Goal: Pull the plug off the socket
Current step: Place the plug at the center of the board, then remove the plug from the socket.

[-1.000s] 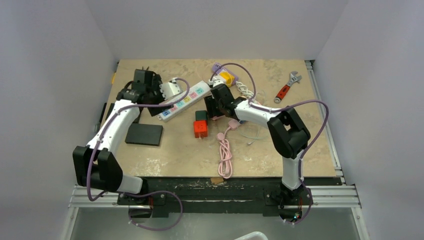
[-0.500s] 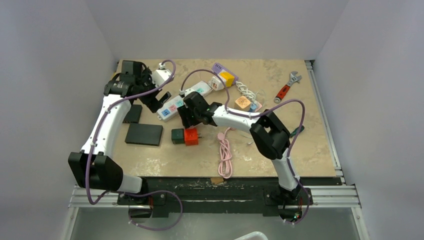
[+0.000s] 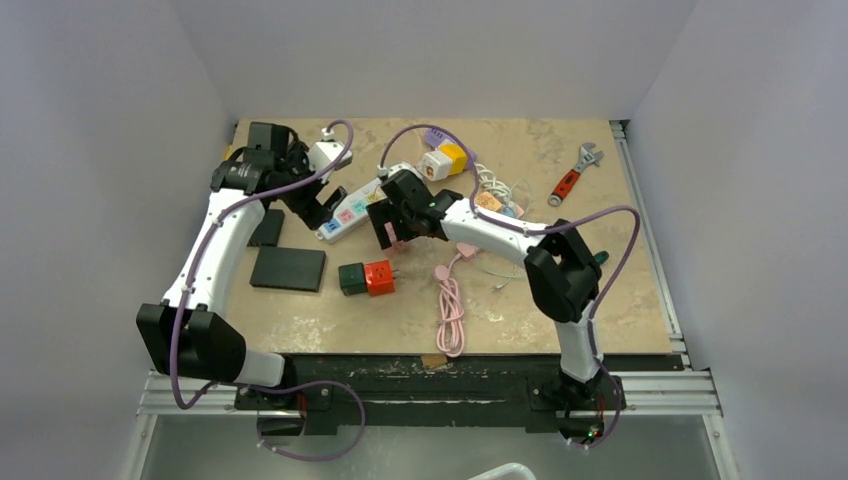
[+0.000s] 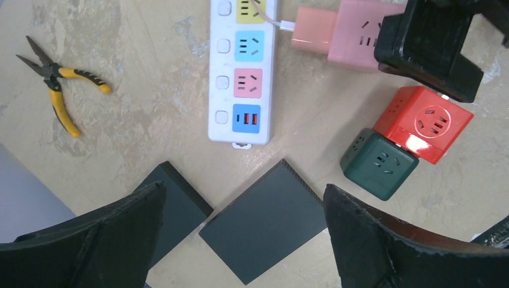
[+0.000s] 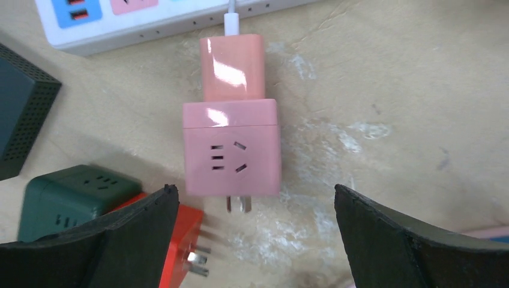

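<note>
A pink cube socket (image 5: 231,147) lies on the table with a pink charger plug (image 5: 232,67) pushed into its far side and a white cable running from the plug. My right gripper (image 5: 255,189) is open and hovers over the cube's near, pronged end, touching nothing. The top view shows this gripper (image 3: 395,230) beside the white power strip (image 3: 345,212). The left wrist view shows the pink cube (image 4: 360,33) and plug (image 4: 312,29) at the top. My left gripper (image 4: 243,192) is open and empty above the black blocks, and it also shows in the top view (image 3: 318,208).
A red cube (image 3: 378,277) joined to a green cube (image 3: 352,278) lies near the pink socket. Two black blocks (image 3: 288,268) lie at left, with pliers (image 4: 57,90) beyond them. A coiled pink cable (image 3: 450,305), white and yellow adapters (image 3: 440,162) and a wrench (image 3: 573,175) lie to the right.
The red and green cubes have shifted left and turned. My left arm rose slightly and turned beside the strip. My right gripper moved left, then slightly back over the pink cube.
</note>
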Available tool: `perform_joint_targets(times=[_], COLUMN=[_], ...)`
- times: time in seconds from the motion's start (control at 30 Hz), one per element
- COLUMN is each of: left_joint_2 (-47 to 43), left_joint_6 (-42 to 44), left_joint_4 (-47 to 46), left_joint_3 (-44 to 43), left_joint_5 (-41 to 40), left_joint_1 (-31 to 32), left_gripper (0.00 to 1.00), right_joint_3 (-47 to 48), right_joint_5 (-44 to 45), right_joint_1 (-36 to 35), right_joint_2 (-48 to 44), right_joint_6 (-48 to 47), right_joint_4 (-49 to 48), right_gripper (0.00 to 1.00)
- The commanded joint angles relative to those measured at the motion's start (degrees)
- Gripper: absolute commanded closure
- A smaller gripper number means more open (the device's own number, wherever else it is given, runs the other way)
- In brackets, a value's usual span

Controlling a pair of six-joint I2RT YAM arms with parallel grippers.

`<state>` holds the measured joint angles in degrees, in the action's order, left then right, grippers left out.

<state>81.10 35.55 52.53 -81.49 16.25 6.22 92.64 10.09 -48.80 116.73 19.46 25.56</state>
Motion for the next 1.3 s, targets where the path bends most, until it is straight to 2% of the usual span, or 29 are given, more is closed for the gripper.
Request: perform_joint_targets(times=[0.0,0.2,0.3,0.43,0.6,0.77,0.97,1.13,1.27], left_joint_2=[-0.8,-0.2,-0.4,0.5,2.7,6.4,14.6,19.9,23.6], left_joint_6=[-0.7,-1.1,-1.4,-5.2,-8.8,-9.2,-14.1,-21.5,-27.5], left_joint_4=[2.0,4.0,4.7,4.7,4.7,2.3,-2.6,-13.8,-18.8], left_joint_3=[-2.2,-5.1,-5.7,-7.4,-9.8,-11.2,-16.6,-17.3,-17.6], left_joint_5=[1.1,1.1,1.1,4.2,6.7,5.0,3.2,4.2,4.9], left_joint_1=[2.3,5.0,7.7,10.3,14.0,20.2,26.5,29.2,30.4], left_gripper=[0.00,0.00,0.00,0.00,0.00,0.00,0.00,0.00,0.00], right_joint_3=[-0.3,-2.1,-7.2,-15.9,-24.1,-30.7,-36.9,-38.6,-39.4], right_joint_5=[3.0,5.2,6.2,7.3,12.1,9.7,1.5,0.3,-1.6], right_joint_1=[-0.1,0.1,3.2,9.4,11.5,17.1,28.5,33.2,36.8], right_joint_2=[-8.7,-14.3,-20.9,-28.2,-35.3,-40.8,-47.2,-51.4,-51.1], right_joint_6=[-0.8,-0.3,1.6,3.8,5.2,10.4,15.3,17.5,18.7], right_joint_4=[1.3,2.4,0.6,-1.4,-2.7,-2.9,-5.6,-6.5,-6.9], right_gripper=[0.01,0.01,0.01,0.06,0.07,0.10,0.13,0.14,0.14])
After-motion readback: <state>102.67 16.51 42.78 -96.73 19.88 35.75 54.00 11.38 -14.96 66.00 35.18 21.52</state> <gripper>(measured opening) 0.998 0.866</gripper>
